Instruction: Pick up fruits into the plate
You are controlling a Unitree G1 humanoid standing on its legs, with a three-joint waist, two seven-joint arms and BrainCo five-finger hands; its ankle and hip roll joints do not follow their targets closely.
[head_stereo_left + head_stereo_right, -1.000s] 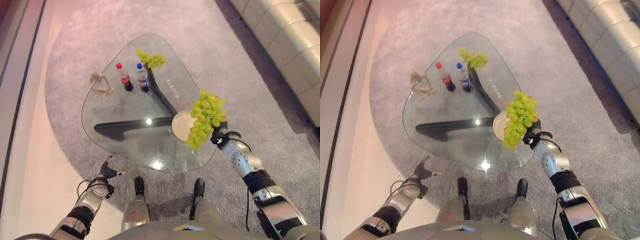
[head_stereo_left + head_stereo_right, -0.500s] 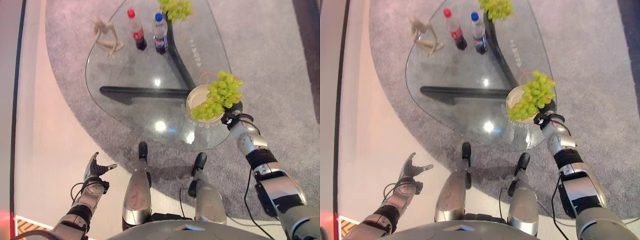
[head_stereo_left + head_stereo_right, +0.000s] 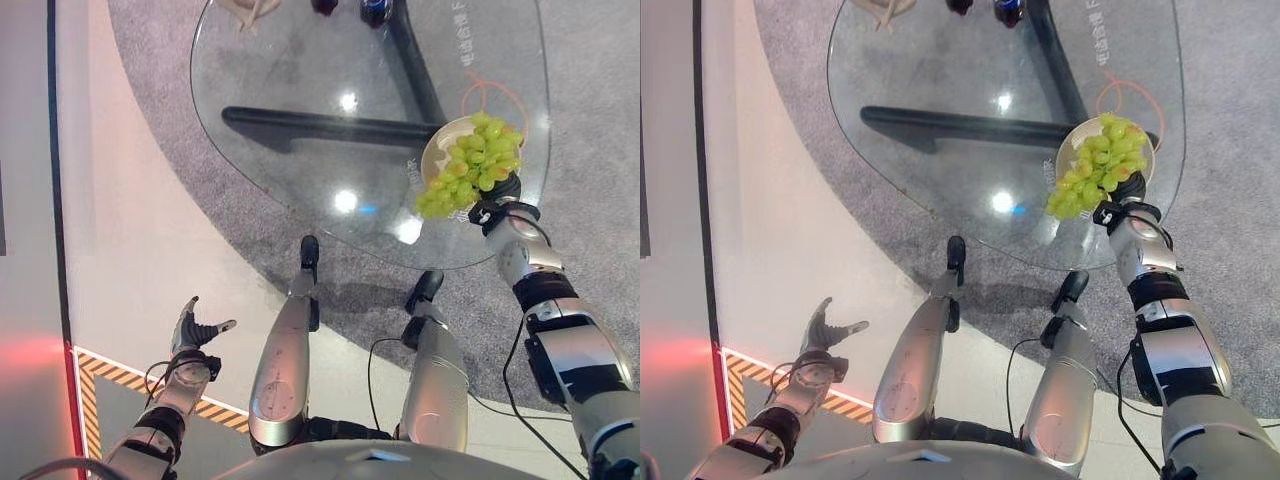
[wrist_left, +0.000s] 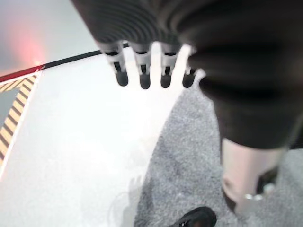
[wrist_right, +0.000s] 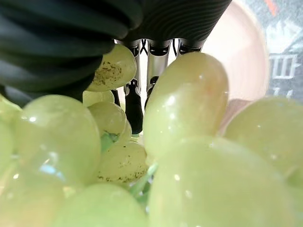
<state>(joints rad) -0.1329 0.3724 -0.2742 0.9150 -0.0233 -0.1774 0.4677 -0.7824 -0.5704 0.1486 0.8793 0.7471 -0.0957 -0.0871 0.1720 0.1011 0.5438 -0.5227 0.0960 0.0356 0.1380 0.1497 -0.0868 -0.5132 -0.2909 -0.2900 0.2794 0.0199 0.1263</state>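
One bunch of green grapes (image 3: 468, 166) hangs from my right hand (image 3: 497, 205), fingers curled around it, half over the plate (image 3: 436, 153) at the right of the glass table (image 3: 300, 80). My left hand (image 3: 193, 335) idles, fingers relaxed and empty, at lower left. Let go now, I judge, and the overhanging end could tumble off the rim.

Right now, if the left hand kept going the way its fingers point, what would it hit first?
Probably nothing soon. The left hand, open and low beside the robot, points over pale floor toward the rug; the way looks free, though depth is unclear.
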